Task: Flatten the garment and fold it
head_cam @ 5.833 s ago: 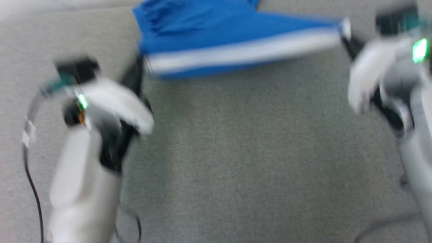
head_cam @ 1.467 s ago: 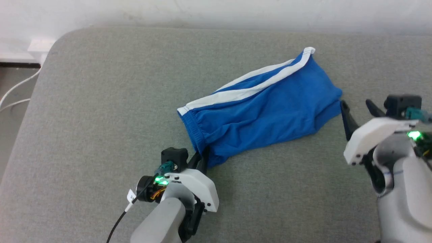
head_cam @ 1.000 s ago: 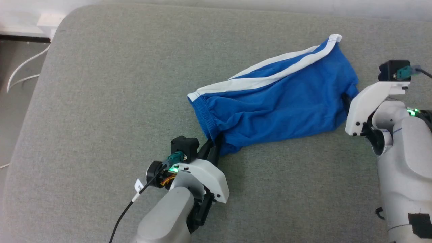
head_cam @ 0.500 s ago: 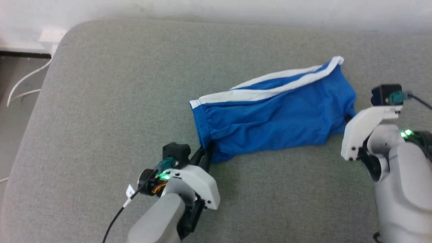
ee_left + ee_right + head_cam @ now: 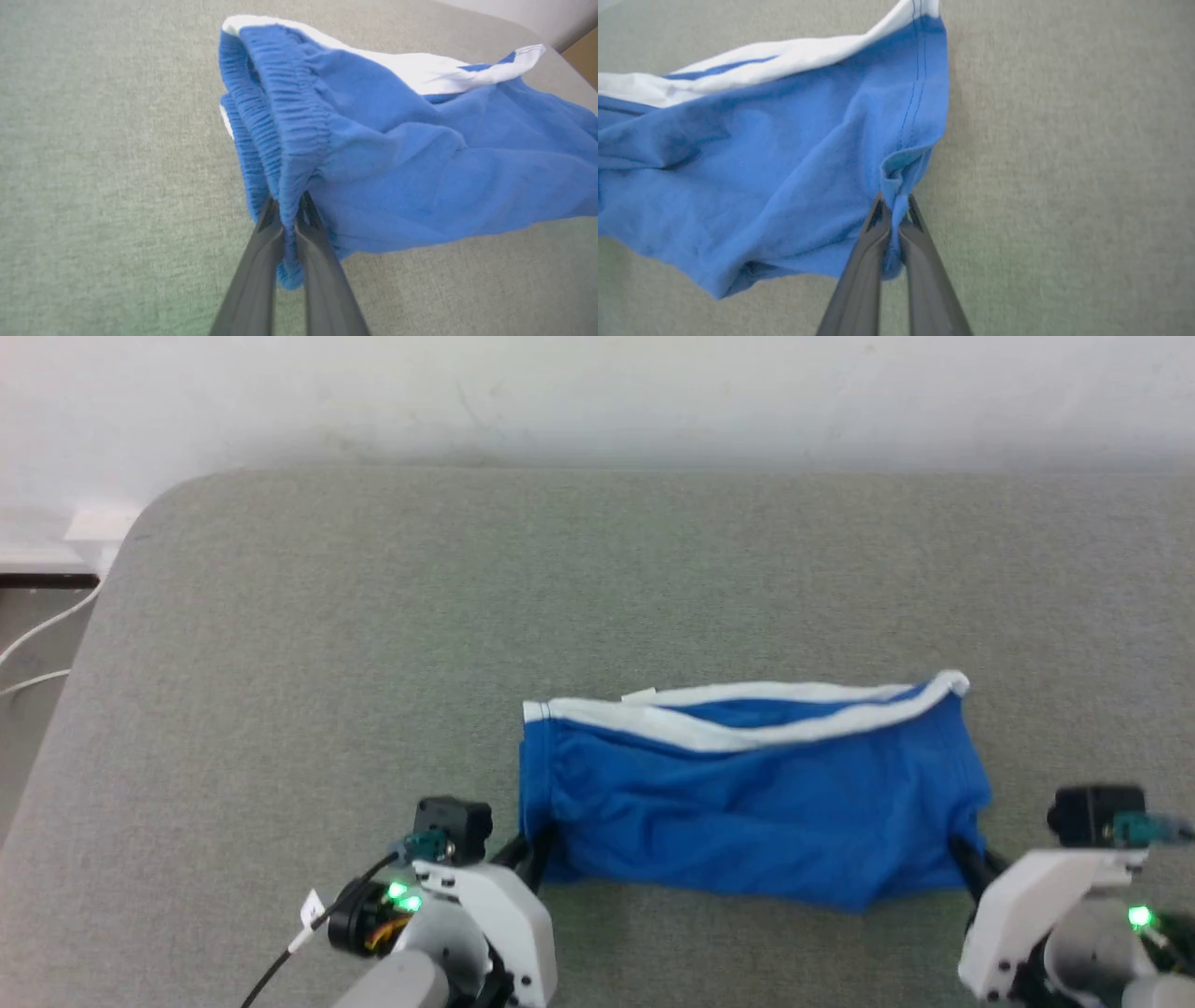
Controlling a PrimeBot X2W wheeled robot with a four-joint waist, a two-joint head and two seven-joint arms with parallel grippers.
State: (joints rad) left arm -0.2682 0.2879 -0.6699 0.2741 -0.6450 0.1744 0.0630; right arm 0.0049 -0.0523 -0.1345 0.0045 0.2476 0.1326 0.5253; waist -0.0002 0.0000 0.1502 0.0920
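Observation:
The blue garment (image 5: 756, 803) hangs stretched sideways between my two grippers, low over the grey padded surface (image 5: 373, 616), its white stripe along the far edge. My left gripper (image 5: 540, 840) is shut on the gathered waistband end (image 5: 287, 205). At the opposite end, my right gripper (image 5: 962, 854) is shut on a bunched corner of the stitched leg hem (image 5: 896, 210). The near bottom edge of the garment sags in a curve between the two holds.
The grey surface's rounded far-left corner (image 5: 149, 513) meets a pale wall (image 5: 597, 392). White cables (image 5: 37, 635) run down the floor to the left of the surface. Bare grey fabric surrounds the garment on all sides.
The head camera has shifted. My right gripper went from open beside the leg end to shut on it; both grippers drew nearer to me, and the garment turned from slanted to stretched level.

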